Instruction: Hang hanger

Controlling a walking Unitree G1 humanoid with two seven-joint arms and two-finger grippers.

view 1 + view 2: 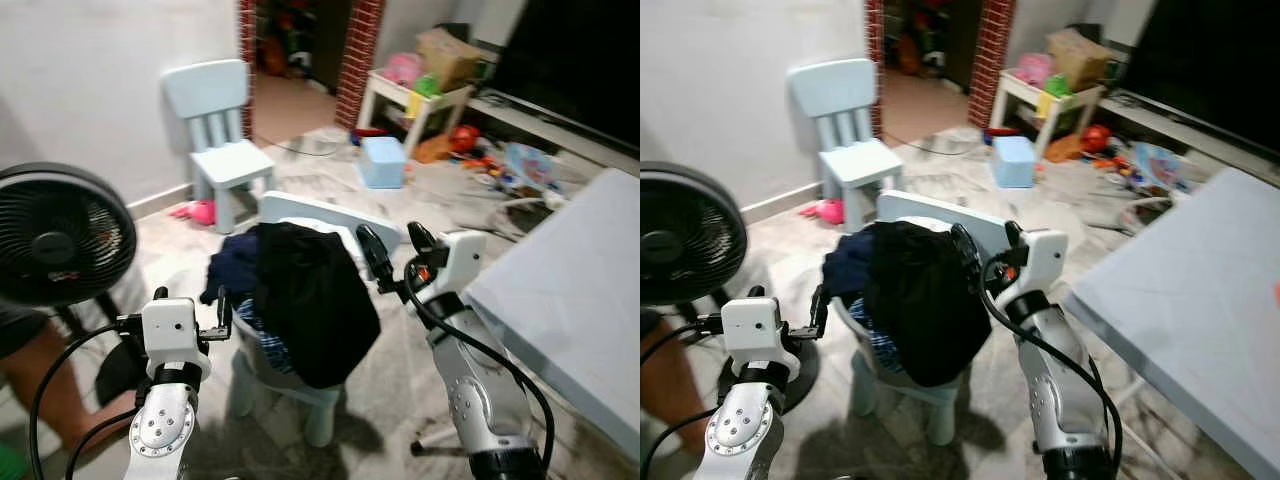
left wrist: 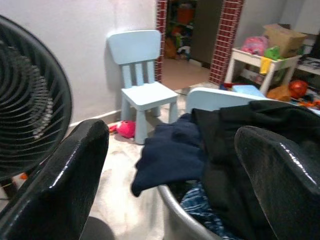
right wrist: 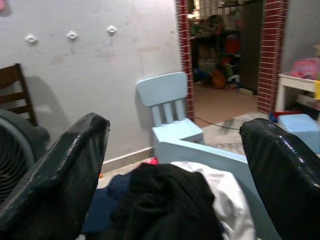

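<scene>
Both grippers, left [image 1: 215, 318] and right [image 1: 395, 250], spread wide, empty, flanking clothes pile [image 1: 295, 290] on small chair [image 1: 320, 215]; possibly no legible writing.

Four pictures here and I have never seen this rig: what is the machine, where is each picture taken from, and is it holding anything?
It is a humanoid robot with two silver arms, each ending in two long black fingers. The two wide pictures come from its head camera, looking down. The other two come from cameras on its wrists, looking out between the fingers.

In front of it a small pale blue plastic chair carries a pile of dark clothes. The left gripper and right gripper flank the pile, both open and holding nothing. A black round fan stands on the robot's left, a second pale blue chair by the white wall. No hanger can be made out.
</scene>
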